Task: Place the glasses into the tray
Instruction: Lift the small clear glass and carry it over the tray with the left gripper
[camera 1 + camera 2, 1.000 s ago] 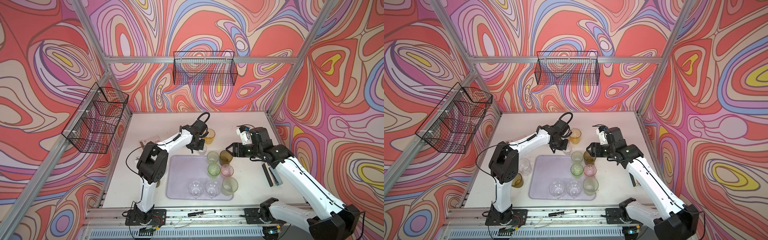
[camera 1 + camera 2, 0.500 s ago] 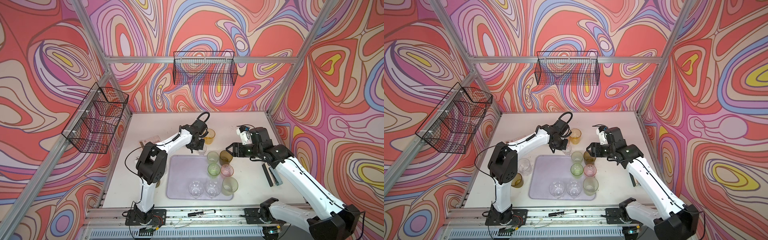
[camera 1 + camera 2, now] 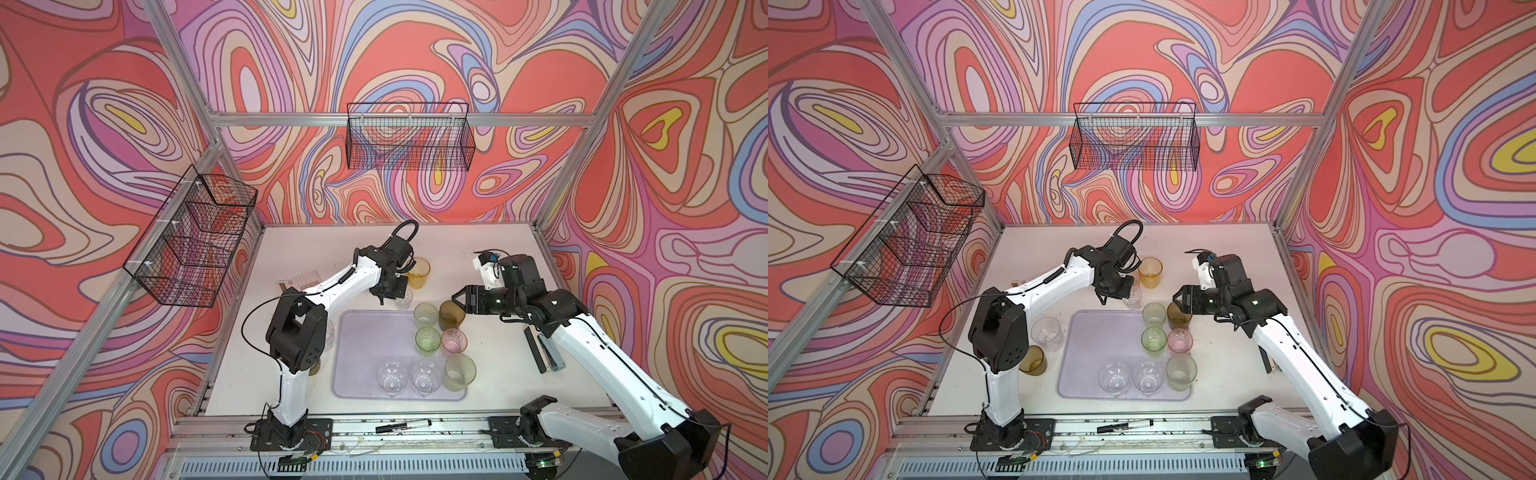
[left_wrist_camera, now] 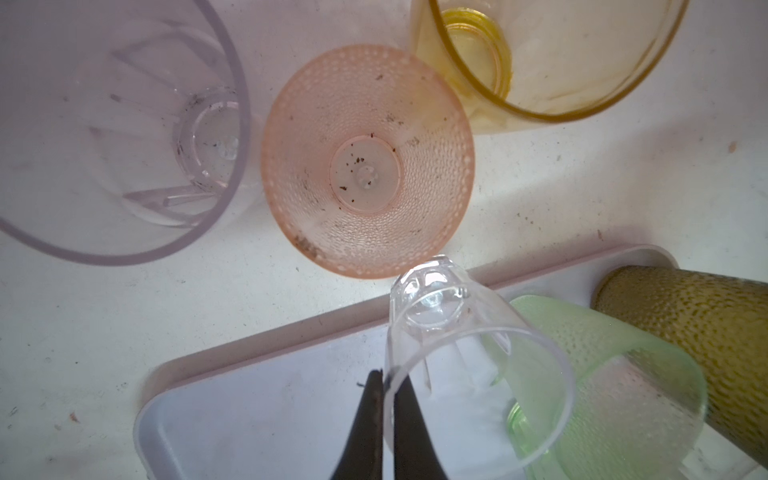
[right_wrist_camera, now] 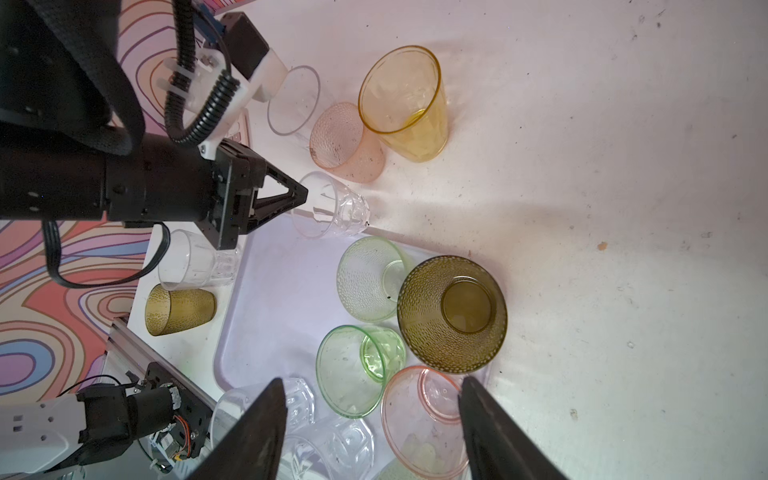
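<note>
On the white desk (image 3: 478, 257), the lavender tray (image 3: 361, 353) lies near the front edge, with seven glasses (image 3: 428, 340) ranged along its right and front sides. Right hand (image 3: 455, 298): jaws apart, empty, just beside the olive-brown glass (image 3: 452, 316) at the tray's far right corner. Left hand (image 4: 385, 380): jaws pinched on the rim of a clear faceted glass (image 4: 453, 328), which is tilted over the tray's far rim. An amber-yellow glass (image 3: 417, 272) and a peach glass (image 4: 368, 160) stand on the desk beyond.

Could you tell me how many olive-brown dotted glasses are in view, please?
2. One olive-brown dotted glass stands at the pale lavender tray's far right corner; the other stands on the white table left of the tray. The arms may hide more.
</note>
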`<state>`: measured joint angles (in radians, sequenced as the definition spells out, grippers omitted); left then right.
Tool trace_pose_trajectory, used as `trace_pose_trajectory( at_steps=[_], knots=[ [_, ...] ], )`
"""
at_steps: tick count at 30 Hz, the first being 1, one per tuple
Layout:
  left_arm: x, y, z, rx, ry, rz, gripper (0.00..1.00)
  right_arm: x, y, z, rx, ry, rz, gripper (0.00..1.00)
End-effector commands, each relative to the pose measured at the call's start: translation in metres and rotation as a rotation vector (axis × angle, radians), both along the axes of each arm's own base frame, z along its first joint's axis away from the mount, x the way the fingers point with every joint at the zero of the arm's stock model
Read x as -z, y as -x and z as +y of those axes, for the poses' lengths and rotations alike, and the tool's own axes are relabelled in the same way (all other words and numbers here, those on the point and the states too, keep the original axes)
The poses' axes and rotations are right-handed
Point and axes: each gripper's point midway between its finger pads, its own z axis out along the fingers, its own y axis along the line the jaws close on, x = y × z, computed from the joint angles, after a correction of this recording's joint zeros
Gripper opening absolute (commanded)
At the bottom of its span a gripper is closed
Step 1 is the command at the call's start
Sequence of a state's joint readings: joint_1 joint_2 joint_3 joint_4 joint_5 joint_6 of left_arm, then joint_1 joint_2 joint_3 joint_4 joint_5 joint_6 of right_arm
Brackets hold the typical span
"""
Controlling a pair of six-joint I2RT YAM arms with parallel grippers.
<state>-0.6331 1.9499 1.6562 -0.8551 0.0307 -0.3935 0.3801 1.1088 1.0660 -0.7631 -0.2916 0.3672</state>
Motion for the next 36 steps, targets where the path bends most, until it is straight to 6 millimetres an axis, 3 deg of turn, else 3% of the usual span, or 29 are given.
trace_pose_trajectory(
  at_steps=[1, 10, 36],
  knots=[
    [-0.032, 0.006, 0.006, -0.008, 0.029, -0.023, 0.0, -0.003, 0.0, -0.002, 0.002, 0.001, -0.019, 0.69],
    [-0.039, 0.025, 0.016, -0.017, 0.043, -0.003, 0.01, -0.005, 0.0, -0.002, 0.002, -0.003, -0.025, 0.69],
    [-0.017, 0.085, 0.035, 0.011, -0.01, 0.111, 0.02, -0.007, 0.0, -0.001, 0.003, -0.013, -0.028, 0.69]
  ],
)
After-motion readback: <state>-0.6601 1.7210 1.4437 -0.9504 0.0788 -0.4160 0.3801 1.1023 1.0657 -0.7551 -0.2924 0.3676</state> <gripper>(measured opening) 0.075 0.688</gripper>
